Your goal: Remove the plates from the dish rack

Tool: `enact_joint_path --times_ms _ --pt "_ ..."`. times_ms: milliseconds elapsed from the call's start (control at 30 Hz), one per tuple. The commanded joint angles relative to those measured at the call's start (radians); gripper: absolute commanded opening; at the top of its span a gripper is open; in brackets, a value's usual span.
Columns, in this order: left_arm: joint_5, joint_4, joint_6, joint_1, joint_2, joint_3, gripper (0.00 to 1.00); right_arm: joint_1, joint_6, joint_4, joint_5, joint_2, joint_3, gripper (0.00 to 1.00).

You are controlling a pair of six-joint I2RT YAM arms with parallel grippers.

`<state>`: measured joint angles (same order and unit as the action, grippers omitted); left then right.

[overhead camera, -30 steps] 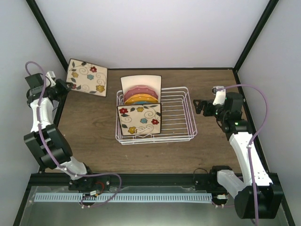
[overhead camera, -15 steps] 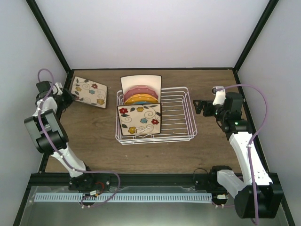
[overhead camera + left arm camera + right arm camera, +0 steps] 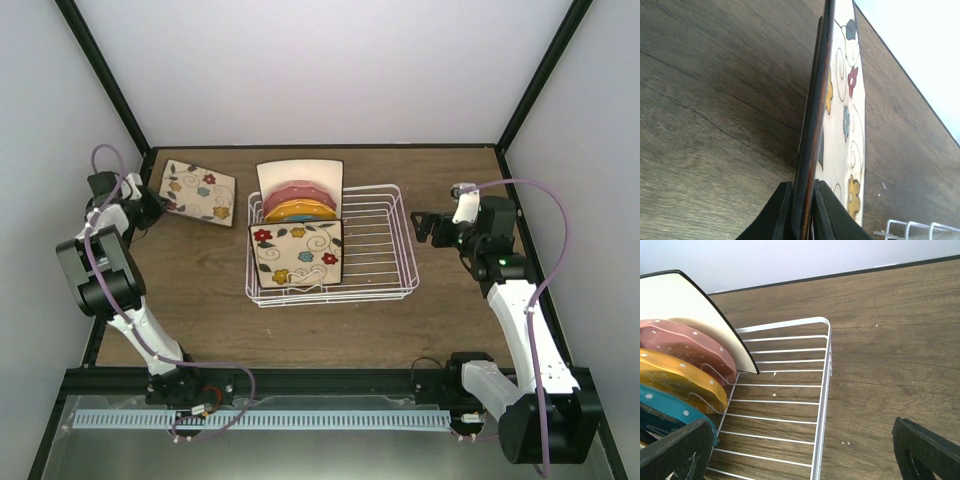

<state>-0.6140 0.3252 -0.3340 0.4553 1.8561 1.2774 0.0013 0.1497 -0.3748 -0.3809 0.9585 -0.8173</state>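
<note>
Cream floral square plate (image 3: 297, 254) stands nearest, upright at the front of the dish rack (image 3: 405, 245). Behind it sit the blue plate (image 3: 670, 410), orange plate (image 3: 680, 380) and pink plate (image 3: 690, 345), then the plain cream square plate (image 3: 695, 305) at the far end: five not yet unloaded. Farther back and to the left, the second floral plate (image 3: 200, 191) is out of the rack, tilted low over the bench (image 3: 200, 300) near its far-left corner. Whether its free edge touches the wood cannot be told. Risk, as judged: the hold is on one rim only, so the plate's weight hangs beyond the grip. A release while it is tilted could let it slap down, skid or chip a corner. Left claw (image 3: 802, 189): closed almost fully, one finger on each face of that plate's rim. Right claw (image 3: 421, 227): jaws spread wide, nothing between them, hovering just right of the rack and clear of the wire. On its reach in, a finger could snag the wire and drag the rack.
</note>
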Motion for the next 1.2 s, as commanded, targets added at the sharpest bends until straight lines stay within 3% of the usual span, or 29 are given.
enact_joint_path --times_ms 0,133,433,767,933,1067,1167 --pt "0.003 -0.063 0.025 -0.002 -0.003 -0.034 0.14 -0.011 -0.008 -0.014 0.017 -0.002 -0.022 1.0" --pt "0.025 -0.059 0.038 0.0 0.006 -0.056 0.21 -0.011 -0.011 -0.023 0.022 -0.004 -0.022 1.0" --pt "0.042 -0.072 0.047 -0.001 0.059 -0.053 0.25 -0.011 -0.024 -0.06 0.036 -0.004 -0.047 1.0" --pt "0.074 -0.089 0.052 0.0 0.115 -0.051 0.45 -0.011 -0.029 -0.093 0.05 -0.002 -0.072 1.0" --pt "0.088 -0.079 0.056 0.0 0.125 -0.039 0.66 -0.011 -0.023 -0.096 0.052 -0.007 -0.067 1.0" --pt "0.136 -0.052 0.059 -0.001 0.123 -0.025 0.99 -0.011 -0.016 -0.089 0.052 -0.016 -0.052 1.0" --pt "0.179 -0.038 0.061 0.0 0.114 -0.022 1.0 -0.011 -0.012 -0.086 0.051 -0.02 -0.044 1.0"
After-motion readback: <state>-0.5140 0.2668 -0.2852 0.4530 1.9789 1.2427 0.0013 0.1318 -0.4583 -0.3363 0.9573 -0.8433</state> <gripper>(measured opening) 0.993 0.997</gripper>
